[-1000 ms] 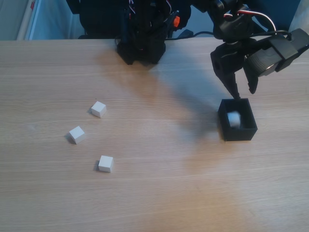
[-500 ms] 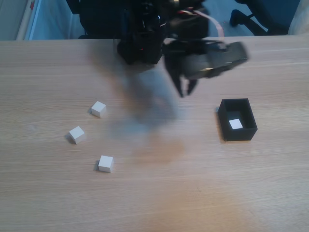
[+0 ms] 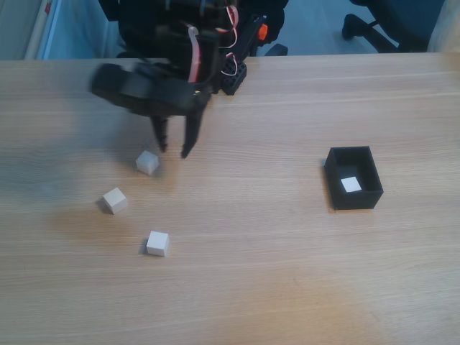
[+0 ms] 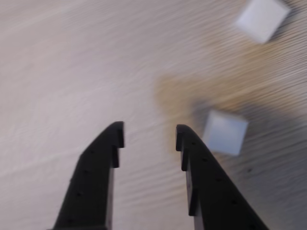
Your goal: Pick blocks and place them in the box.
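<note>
In the fixed view three white blocks lie on the left of the wooden table: one (image 3: 147,162), one (image 3: 114,200) and one (image 3: 157,243). Another white block (image 3: 351,185) rests inside the black box (image 3: 356,200) at the right. My gripper (image 3: 174,149) hangs open and empty just right of the uppermost block, fingers pointing down. In the wrist view the gripper (image 4: 149,129) stands open over bare wood. A blurred block (image 4: 224,132) lies just right of the right finger, and a second block (image 4: 263,14) sits at the top right.
The arm's black base (image 3: 230,72) with its wires stands at the table's far edge. A dark chair base (image 3: 374,25) stands on the floor beyond the table. Bare wood stretches between the blocks and the box.
The arm swung left from above the box to above the loose blocks. The block it dropped stays in the box. The gripper closed and is opening again.
</note>
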